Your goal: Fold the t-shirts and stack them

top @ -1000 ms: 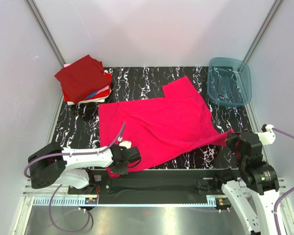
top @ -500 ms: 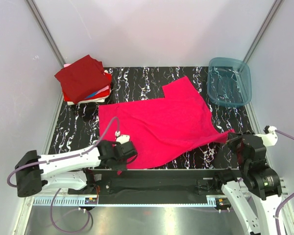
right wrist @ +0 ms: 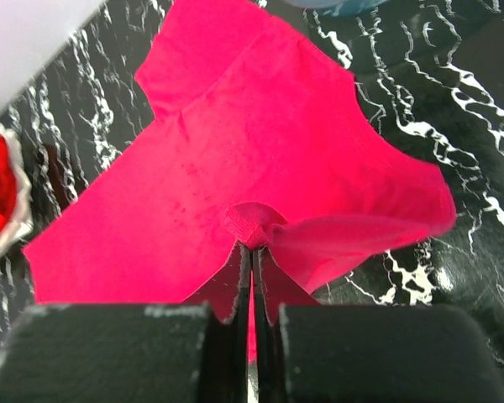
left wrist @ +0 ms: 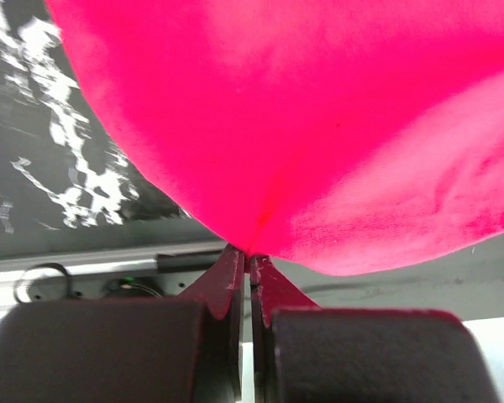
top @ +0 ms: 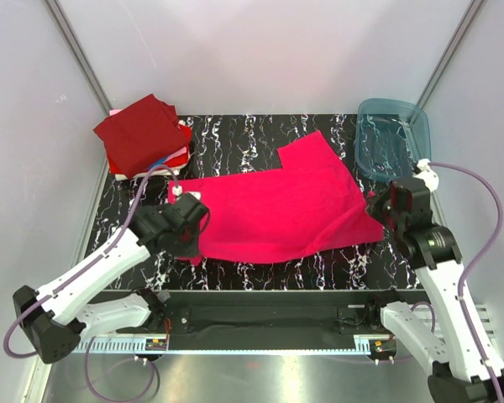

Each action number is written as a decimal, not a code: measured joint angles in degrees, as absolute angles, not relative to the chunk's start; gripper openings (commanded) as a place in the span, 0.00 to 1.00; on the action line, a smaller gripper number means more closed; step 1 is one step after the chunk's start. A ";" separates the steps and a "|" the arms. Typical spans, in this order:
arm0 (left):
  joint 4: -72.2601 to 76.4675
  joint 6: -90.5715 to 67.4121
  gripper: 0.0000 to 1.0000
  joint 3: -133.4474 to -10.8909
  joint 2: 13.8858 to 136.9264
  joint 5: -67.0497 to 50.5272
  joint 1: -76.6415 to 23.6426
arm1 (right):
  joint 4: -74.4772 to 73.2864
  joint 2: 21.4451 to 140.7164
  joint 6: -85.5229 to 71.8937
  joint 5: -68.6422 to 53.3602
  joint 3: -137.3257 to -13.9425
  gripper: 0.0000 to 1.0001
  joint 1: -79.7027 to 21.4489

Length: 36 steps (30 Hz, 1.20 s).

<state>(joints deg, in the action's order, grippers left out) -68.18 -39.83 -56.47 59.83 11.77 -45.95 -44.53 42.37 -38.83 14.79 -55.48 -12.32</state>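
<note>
Left tool [top: 187,225] pressed together, pinching near-left corner of pink t-shirt [top: 277,201]; in left wrist view cloth fans out from closed fingertips [left wrist: 235,281]. Right tool [top: 376,208] also clamped tight, on bunched fold at shirt's right edge. Shirt spread across middle of black marbled tabletop [top: 235,130], one sleeve pointing toward far right. Folded stack [top: 144,137], dark red piece on top, at far-left corner, near shirt's far-left corner. Teal bin [top: 393,138] at far-right corner, beyond right tool.

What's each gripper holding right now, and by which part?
Both hold the pink t-shirt: the left gripper pinches its near-left edge, the right gripper a bunched fold at its right edge.
</note>
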 measured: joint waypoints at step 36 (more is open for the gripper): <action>-62.85 -18.15 0.67 -67.16 94.24 2.24 -18.15 | -25.85 99.37 -21.19 8.29 -81.87 1.00 -10.46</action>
